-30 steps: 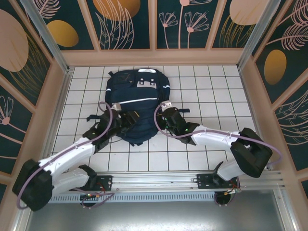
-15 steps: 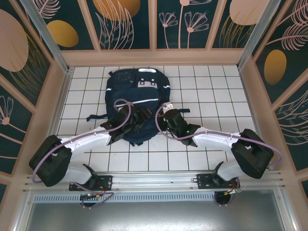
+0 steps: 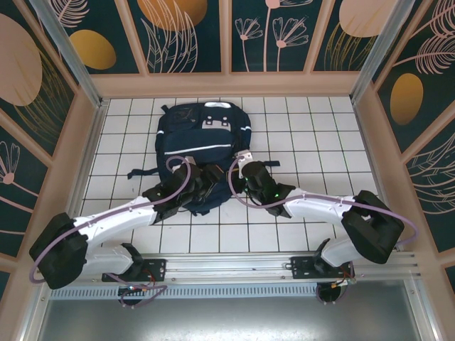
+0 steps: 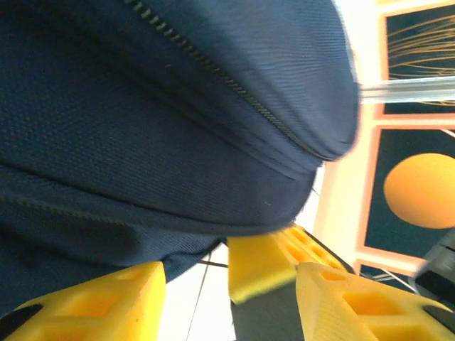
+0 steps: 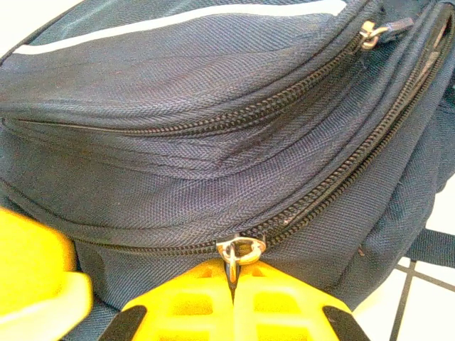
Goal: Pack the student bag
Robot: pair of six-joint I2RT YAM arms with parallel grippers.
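Navy student bag (image 3: 202, 135), one; left pincer (image 3: 210, 177) spread, right pincer (image 5: 233, 280) tight on one zip pull (image 5: 240, 250).

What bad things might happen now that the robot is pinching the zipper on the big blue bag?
The right gripper is shut on just the small zipper pull, so the pull may slip out when tugged. The left gripper is open by the student bag and not holding it, so the bag might slide along with the tug. Both grippers sit close together and might bump.
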